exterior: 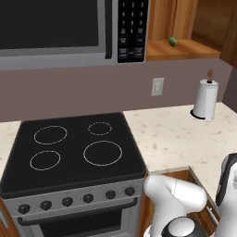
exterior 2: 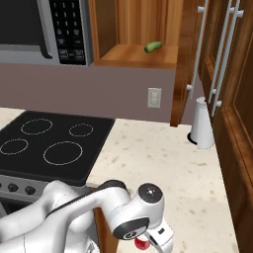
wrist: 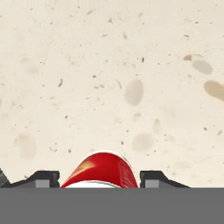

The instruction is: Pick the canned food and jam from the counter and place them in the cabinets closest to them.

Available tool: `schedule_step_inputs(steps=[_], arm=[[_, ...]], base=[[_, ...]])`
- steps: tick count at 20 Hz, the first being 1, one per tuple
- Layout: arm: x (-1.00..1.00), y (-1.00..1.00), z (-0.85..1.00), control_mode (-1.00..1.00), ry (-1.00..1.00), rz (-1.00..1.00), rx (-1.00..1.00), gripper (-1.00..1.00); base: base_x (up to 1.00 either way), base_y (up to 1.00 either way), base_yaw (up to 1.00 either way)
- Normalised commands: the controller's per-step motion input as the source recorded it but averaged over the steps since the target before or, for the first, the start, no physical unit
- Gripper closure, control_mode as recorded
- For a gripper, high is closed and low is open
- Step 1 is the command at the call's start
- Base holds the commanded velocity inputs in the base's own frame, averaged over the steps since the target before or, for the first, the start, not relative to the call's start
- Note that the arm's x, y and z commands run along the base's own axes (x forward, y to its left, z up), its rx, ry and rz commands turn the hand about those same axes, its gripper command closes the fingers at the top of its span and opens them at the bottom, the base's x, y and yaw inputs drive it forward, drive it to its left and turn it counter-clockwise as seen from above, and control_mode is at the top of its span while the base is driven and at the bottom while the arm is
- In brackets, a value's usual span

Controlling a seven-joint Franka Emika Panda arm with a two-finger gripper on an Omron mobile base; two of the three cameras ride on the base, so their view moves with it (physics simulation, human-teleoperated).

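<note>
Low over the speckled worktop (wrist: 131,65), my end effector (wrist: 99,179) stood with its fingers either side of the red can (wrist: 103,171); whether they gripped it yet I could not tell. Nothing was stowed: the open cabinet (exterior 2: 133,55) held only a green item (exterior 2: 152,46).

Red canned food (wrist: 103,170) on speckled counter, open reddish-brown cabinets (exterior 2: 136,54) above, door ajar
</note>
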Motion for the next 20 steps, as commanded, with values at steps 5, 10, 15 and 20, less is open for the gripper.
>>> schedule_step_inputs(steps=[5,10,15,20], arm=[[0.00,0.02,0.55,-1.00,0.08,0.00,0.00,1.00],[0.00,0.06,0.69,-1.00,0.11,0.00,0.00,1.00],[0.00,0.09,0.68,-1.00,0.11,0.00,0.00,1.00],[0.00,0.11,0.71,-1.00,0.10,0.03,0.00,1.00]], base=[[0.00,0.00,0.00],[0.00,0.00,0.00],[0.00,0.00,0.00],[0.00,0.00,0.00]])
